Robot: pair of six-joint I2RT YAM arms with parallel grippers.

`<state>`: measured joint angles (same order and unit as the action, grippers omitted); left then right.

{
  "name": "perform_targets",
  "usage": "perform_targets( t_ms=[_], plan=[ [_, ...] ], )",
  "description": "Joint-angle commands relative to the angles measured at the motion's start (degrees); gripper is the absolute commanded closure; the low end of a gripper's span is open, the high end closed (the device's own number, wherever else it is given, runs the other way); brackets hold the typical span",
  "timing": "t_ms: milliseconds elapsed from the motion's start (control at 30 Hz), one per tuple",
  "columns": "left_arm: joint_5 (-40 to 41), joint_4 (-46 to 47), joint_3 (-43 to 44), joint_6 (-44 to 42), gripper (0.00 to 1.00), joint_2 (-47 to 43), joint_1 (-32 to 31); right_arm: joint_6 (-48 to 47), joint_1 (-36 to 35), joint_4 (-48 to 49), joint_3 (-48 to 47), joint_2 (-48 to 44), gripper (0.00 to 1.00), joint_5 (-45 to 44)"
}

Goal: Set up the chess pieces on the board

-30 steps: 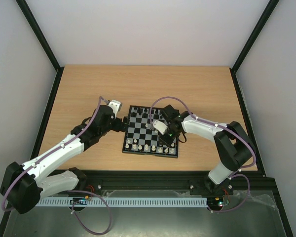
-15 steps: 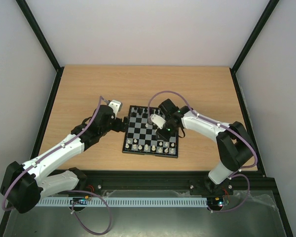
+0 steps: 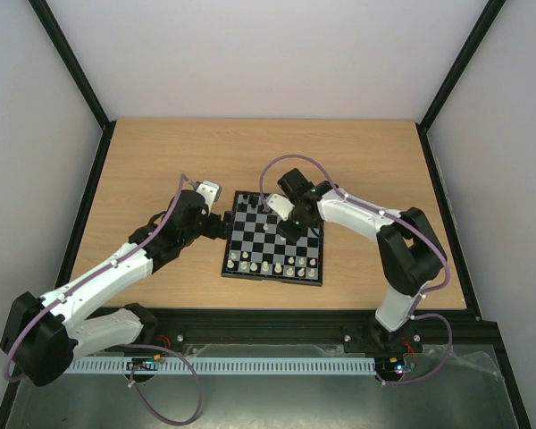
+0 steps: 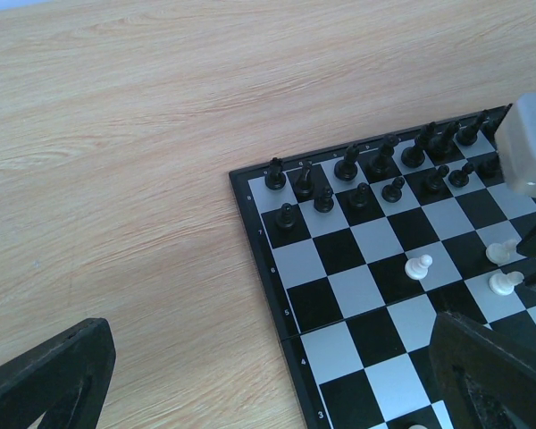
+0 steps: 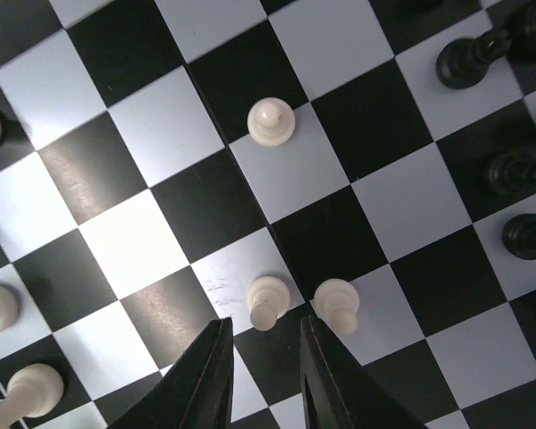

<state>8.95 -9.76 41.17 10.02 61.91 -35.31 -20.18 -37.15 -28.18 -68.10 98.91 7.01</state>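
Over the far half of the chessboard (image 3: pixel 273 252), the right gripper (image 5: pixel 263 326) hangs with its jaws parted and nothing in them. A white pawn (image 5: pixel 269 302) sits right at the mouth of the gap. A second white pawn (image 5: pixel 337 306) stands just beside it, close to the tip of one finger (image 5: pixel 335 389). A third pawn (image 5: pixel 271 121) is further out, well apart.

The board lies mid-table (image 3: pixel 161 170), between the two arms. Black pieces (image 4: pixel 347 168) are bunched along the far rows, and more white pieces (image 3: pixel 265 267) line the near edge.

The left gripper (image 4: pixel 270 335) is wide open and empty, just off the board's left side. Can't tell if it touches the rim.

Risks as I see them:
- The neighbour pawn is too close, so a finger coming down or closing could clip it and topple it.
- The pawn is tiny against the pads. An off-centre pinch would likely squirt it out or tip it.
- The board looks light. A sideways shove could slide it and scatter the ranks already set.
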Motion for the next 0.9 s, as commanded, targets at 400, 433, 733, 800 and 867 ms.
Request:
perform_targets(
  t_ms=[400, 433, 733, 800, 867],
  plan=[
    [0.0, 0.4, -0.4, -0.2, 0.01, -0.2, 0.3, 0.8, -0.1, -1.4, -1.7, 5.5, 0.78, -0.1],
    [0.0, 0.4, -0.4, -0.2, 0.01, -0.1, 0.3, 0.8, -0.1, -1.4, -1.6, 5.6, 0.79, 0.2],
    [0.1, 0.3, -0.4, -0.2, 0.01, 0.0, 0.3, 1.0, -0.1, -1.1, -2.3, 6.8, 0.85, 0.8],
    [0.0, 0.3, -0.4, -0.2, 0.01, 0.0, 0.3, 1.0, -0.1, -1.5, -2.5, 6.7, 0.90, 1.1],
    [0.0, 0.4, -0.3, -0.3, 0.01, 0.1, 0.3, 1.2, -0.1, -2.1, -2.6, 6.1, 0.93, 1.5]
  ],
)
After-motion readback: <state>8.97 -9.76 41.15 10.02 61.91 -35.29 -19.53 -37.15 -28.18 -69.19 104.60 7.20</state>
